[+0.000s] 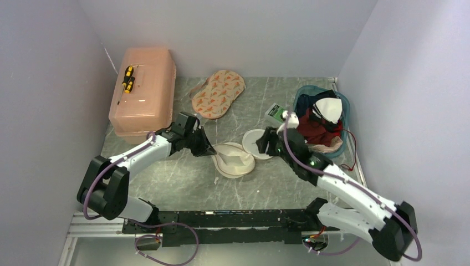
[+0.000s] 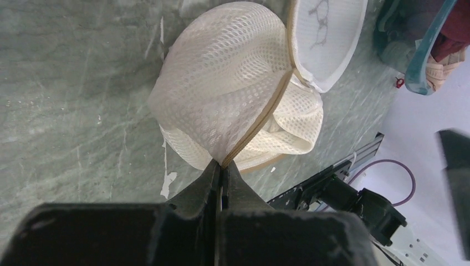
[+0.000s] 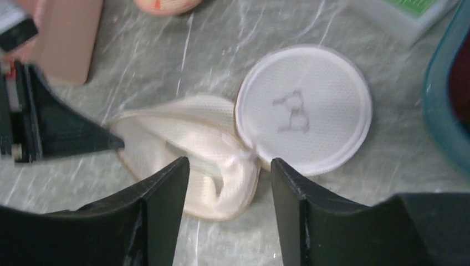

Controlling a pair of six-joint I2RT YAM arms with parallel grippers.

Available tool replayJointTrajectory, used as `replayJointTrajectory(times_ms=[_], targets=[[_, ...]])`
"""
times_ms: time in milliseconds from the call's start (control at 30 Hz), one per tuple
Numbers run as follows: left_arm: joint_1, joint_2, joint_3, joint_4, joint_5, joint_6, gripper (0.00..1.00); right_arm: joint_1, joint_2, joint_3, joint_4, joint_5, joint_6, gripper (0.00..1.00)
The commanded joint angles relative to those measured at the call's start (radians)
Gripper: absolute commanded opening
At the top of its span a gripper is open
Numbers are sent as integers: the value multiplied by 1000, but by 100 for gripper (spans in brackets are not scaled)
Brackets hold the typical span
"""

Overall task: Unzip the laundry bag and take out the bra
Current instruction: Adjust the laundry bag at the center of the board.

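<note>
The white mesh laundry bag (image 1: 233,160) lies collapsed at mid table, unzipped, with its round lid (image 1: 256,143) folded out flat to the right. My left gripper (image 1: 211,149) is shut on the bag's cream rim (image 2: 260,119) and pulls it up to a point. In the left wrist view the gripper (image 2: 224,165) pinches that rim beside the mesh (image 2: 221,83). My right gripper (image 3: 228,166) hangs open and empty above the bag (image 3: 183,138) and the lid (image 3: 304,108). No maroon bra shows inside the bag. Dark red fabric (image 1: 315,132) lies in the teal basket; I cannot tell if it is the bra.
A teal basket (image 1: 345,108) of clothes stands at the right. A small green-and-white box (image 1: 274,112) lies beside it. A beige orange-patterned piece (image 1: 218,93) lies at the back. A pink plastic box (image 1: 143,97) with a yellow-black screwdriver (image 1: 128,78) stands at the back left.
</note>
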Motion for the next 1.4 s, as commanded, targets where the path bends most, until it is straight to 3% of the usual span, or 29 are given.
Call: replayJointTrajectory(times_ms=[0, 100, 233, 467, 600, 833, 1100, 1300, 1367], targets=[[-4, 12, 23, 20, -38, 19, 3, -4, -157, -246, 207, -256, 109, 55], [-4, 12, 23, 25, -41, 18, 3, -10, -145, -357, 350, -381, 194, 54], [-4, -3, 13, 17, -51, 22, 3, -25, -98, -468, 514, -438, 312, 66], [-3, -27, -18, 14, -59, 20, 3, -91, 18, -616, 856, -413, 555, 69], [-4, -38, -36, 16, -57, 18, 3, -119, 73, -636, 968, -380, 590, 63], [-5, -45, -54, 25, -49, 13, 3, -180, 228, -619, 1105, -446, 620, 44], [-5, -40, -67, 33, -46, 8, 3, -183, 371, -618, 1221, -489, 658, 49], [-5, -34, -69, 31, -44, 10, 3, -183, 493, -616, 1395, -547, 702, 42], [-6, -32, -68, 30, -43, 10, 3, -182, 540, -621, 1467, -562, 718, 35]])
